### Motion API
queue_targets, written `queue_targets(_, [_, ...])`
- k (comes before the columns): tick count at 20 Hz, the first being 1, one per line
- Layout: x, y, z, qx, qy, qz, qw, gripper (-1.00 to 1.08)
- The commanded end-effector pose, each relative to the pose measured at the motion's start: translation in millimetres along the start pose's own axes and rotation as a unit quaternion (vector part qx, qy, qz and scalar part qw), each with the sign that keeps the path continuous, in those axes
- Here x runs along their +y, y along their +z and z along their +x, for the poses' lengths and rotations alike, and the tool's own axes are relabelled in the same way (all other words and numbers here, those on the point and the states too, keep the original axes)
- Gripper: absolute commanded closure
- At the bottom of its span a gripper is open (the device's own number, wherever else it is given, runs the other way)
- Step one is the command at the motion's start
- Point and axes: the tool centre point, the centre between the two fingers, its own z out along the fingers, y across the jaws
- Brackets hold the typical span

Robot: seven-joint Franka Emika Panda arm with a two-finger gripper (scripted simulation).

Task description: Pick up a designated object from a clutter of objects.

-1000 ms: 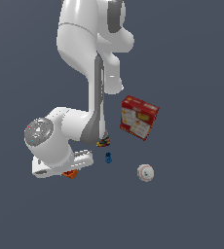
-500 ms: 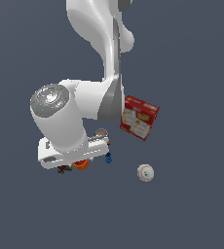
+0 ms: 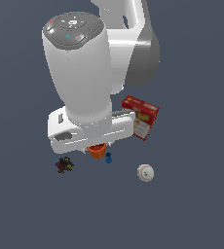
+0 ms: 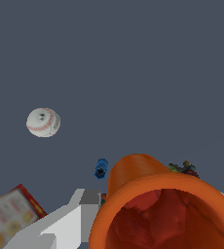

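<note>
The designated object, a small orange cup [image 3: 97, 151] with tapered sides, sticks out just under my white hand in the exterior view. In the wrist view the orange cup [image 4: 155, 206] fills the near field, its open mouth towards the camera. My gripper [image 3: 97, 147] is shut on it, with one grey finger [image 4: 77, 214] pressed against its side. The rest of the clutter lies below: a dark clump [image 3: 64, 165], a tiny blue piece [image 3: 108, 157], a white baseball [image 3: 145, 172] and a red box [image 3: 142, 116].
The arm's large white body [image 3: 80, 73] hides much of the ground in the exterior view. The wrist view also shows the baseball [image 4: 43, 122], the blue piece [image 4: 101, 168], the red box [image 4: 9, 219] and the dark clump [image 4: 184, 168] behind the cup.
The arm has risen towards the exterior camera and looks much larger. The orange cup came up with the hand. The dark clump, hidden before, now shows.
</note>
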Motion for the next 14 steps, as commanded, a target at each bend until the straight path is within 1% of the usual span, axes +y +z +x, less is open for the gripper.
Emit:
queue_targets(1, [-15.6,-25.6,4.1,0.000,0.000,0.000,1.0000,1.08])
queue_targets(7, [-44.2,-72.2,13.9,0.000,0.000,0.000,1.0000,1.08])
queue_targets(14, [-60.2,-98.9,20.7,0.000,0.000,0.000,1.0000,1.08])
